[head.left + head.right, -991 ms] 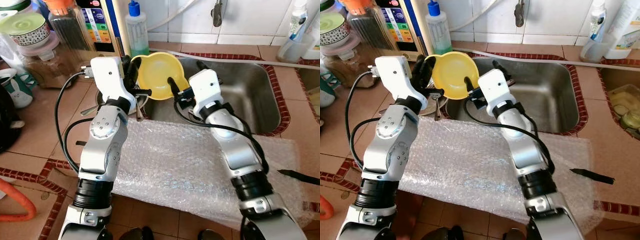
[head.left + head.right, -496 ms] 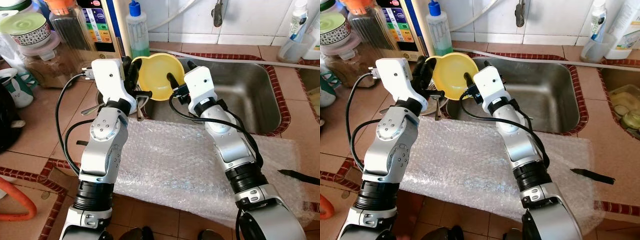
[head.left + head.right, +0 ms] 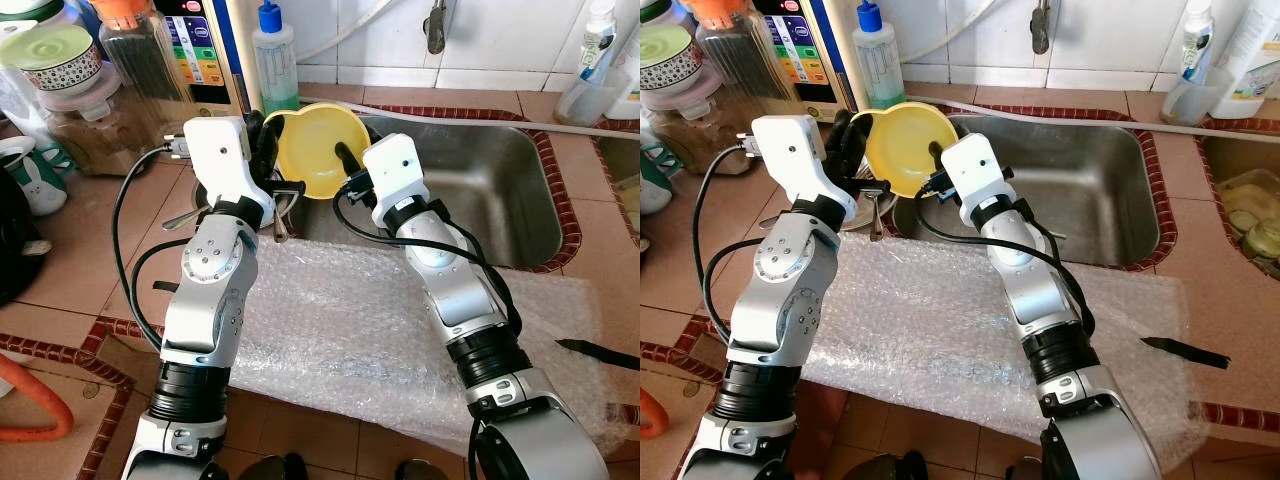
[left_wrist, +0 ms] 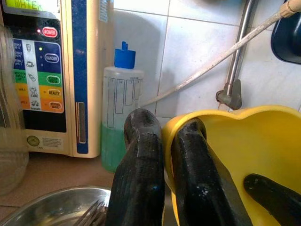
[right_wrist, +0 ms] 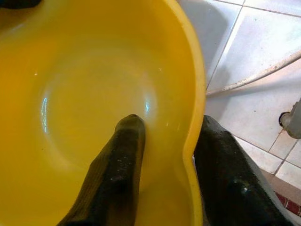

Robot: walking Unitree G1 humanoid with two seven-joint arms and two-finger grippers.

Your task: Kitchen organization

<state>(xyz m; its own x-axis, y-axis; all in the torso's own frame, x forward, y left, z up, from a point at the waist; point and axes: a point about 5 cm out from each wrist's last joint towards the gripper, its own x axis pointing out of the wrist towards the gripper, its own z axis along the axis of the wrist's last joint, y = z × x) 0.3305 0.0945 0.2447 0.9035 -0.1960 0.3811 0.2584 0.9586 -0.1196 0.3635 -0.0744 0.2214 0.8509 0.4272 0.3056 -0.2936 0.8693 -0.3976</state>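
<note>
A yellow plastic bowl (image 3: 312, 148) is held tilted over the left rim of the steel sink (image 3: 490, 190). My left gripper (image 3: 262, 140) is shut on the bowl's left rim; in the left wrist view its two black fingers (image 4: 141, 179) pinch the yellow edge (image 4: 249, 141). My right gripper (image 3: 350, 163) reaches in from the sink side and is open. One of its fingers (image 5: 124, 150) lies inside the bowl (image 5: 84, 89) and the other stands outside, so the rim runs between them with a gap left.
Bubble wrap (image 3: 340, 320) covers the counter in front of the sink. A metal dish with utensils (image 3: 205, 205) sits under the left gripper. A soap bottle (image 3: 272, 55), a water machine (image 3: 205, 50) and jars (image 3: 135, 50) line the back. A black knife (image 3: 600, 350) lies right.
My right gripper has moved left toward the bowl, and its fingers now straddle the rim. The left gripper keeps its hold on the bowl in the same place.
</note>
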